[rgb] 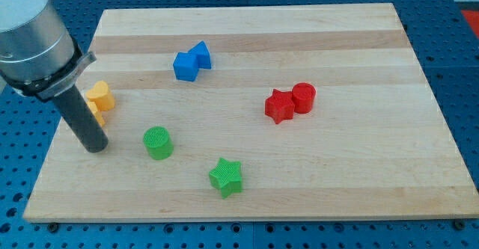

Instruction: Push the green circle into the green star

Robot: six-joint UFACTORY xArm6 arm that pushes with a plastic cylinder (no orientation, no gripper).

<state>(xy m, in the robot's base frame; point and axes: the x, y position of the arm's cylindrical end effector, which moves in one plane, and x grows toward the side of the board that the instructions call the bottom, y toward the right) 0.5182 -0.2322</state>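
Note:
The green circle (158,142) stands on the wooden board (359,174) at the lower left. The green star (226,176) lies to its lower right, about a block's width apart from it. My tip (96,147) rests on the board to the left of the green circle, with a gap between them. The rod rises from there to the view's upper left and hides part of the yellow blocks.
Two yellow blocks (99,98) sit together just above my tip, partly behind the rod. Two blue blocks (191,61) touch each other at upper centre. A red star (279,105) touches a red circle (304,97) at centre right.

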